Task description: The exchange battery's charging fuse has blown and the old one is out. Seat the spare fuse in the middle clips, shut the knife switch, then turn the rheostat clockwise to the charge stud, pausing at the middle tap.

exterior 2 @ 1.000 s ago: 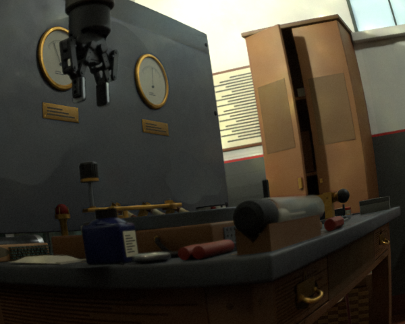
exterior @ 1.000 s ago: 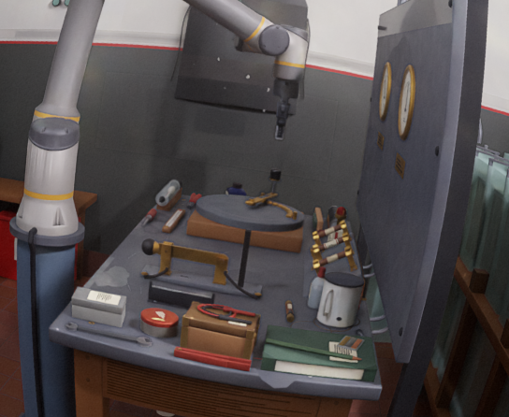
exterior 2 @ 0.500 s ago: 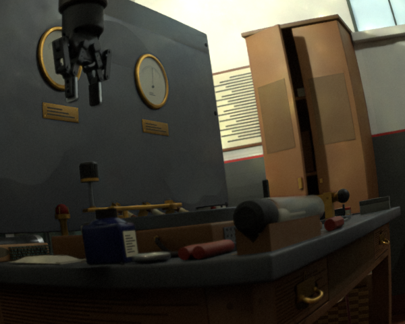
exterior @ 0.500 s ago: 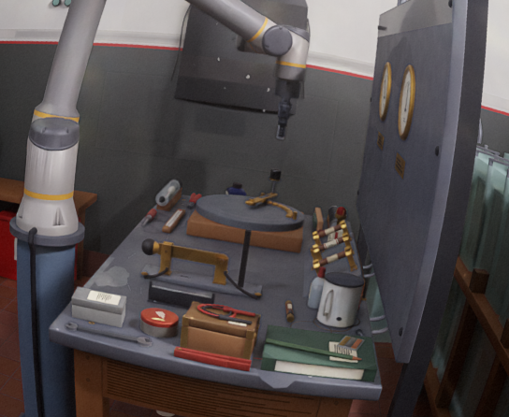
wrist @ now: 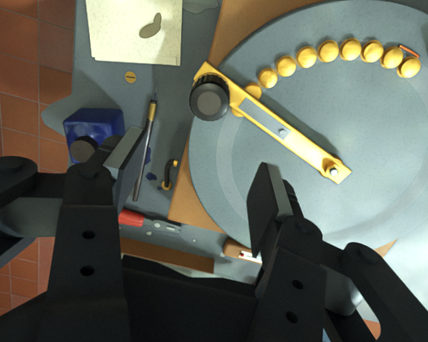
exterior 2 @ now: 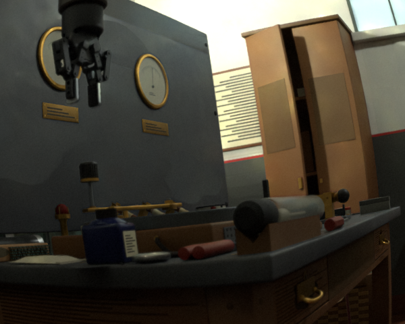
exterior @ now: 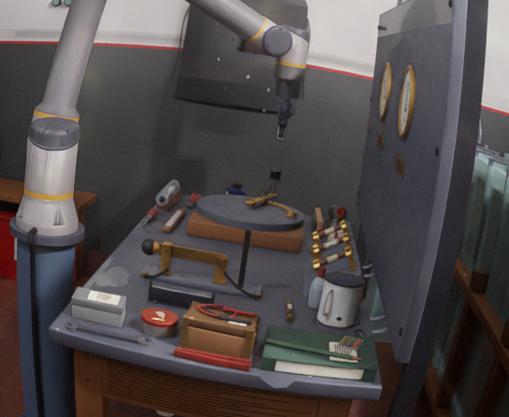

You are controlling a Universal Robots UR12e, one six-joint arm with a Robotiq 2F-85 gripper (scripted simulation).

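The rheostat's brass arm (wrist: 280, 134) lies across the round grey rheostat plate (exterior: 250, 212), with its black knob (wrist: 209, 101) at the plate's rim by the first of an arc of brass studs (wrist: 339, 55). High above that knob (exterior: 275, 175) hangs my gripper (exterior: 281, 133), open and empty (exterior 2: 84, 96). The fuse block (exterior: 333, 244) at the right of the bench carries three fuses in its brass clips. The knife switch (exterior: 187, 257), with a black ball handle, lies level on its base near the bench's middle.
Behind the bench stands a dark wall, and a tall grey panel with two dials (exterior: 397, 100) rises on the right. A blue ink bottle (wrist: 92, 130), a pen (wrist: 145, 143) and paper (wrist: 133, 29) lie beside the rheostat. A mug (exterior: 339, 299), books (exterior: 318, 355) and a box (exterior: 220, 327) crowd the near edge.
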